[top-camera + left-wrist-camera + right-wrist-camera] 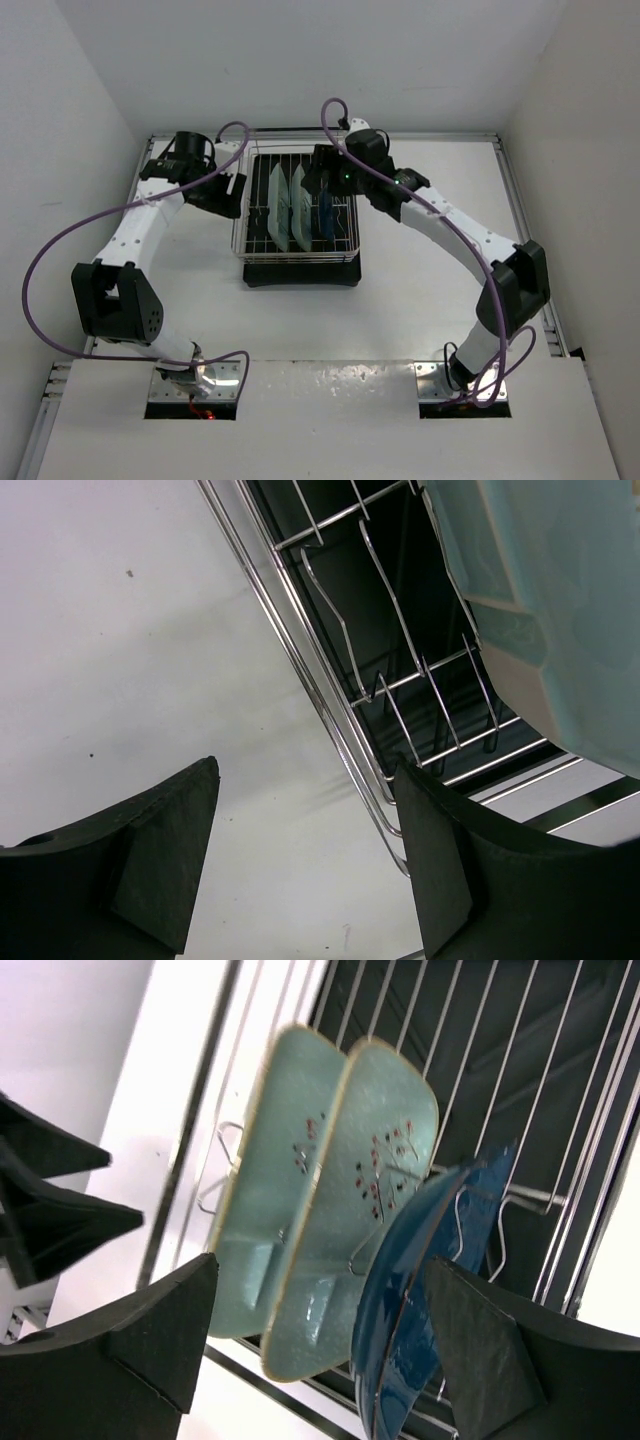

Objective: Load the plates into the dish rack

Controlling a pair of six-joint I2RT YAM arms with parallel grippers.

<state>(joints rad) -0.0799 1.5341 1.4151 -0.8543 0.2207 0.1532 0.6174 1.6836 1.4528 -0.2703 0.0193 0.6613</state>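
The chrome dish rack (345, 243) stands at the table's far middle on its black tray. Two mint-green plates (280, 205) (299, 206) and the dark blue plate (326, 209) stand on edge between its bars. In the right wrist view the mint plates (265, 1175) (375, 1175) lean side by side, with the blue plate (425, 1270) to their right. My right gripper (320, 1345) is open over the rack, its jaws astride the plates, holding nothing. My left gripper (305, 860) is open and empty beside the rack's left rim (330, 730); one mint plate (560, 610) shows at the upper right.
White walls close in the table on the left, back and right. Purple cables loop from both arms. My left arm (150, 215) lies along the table's left side, my right arm (450, 220) across the right side.
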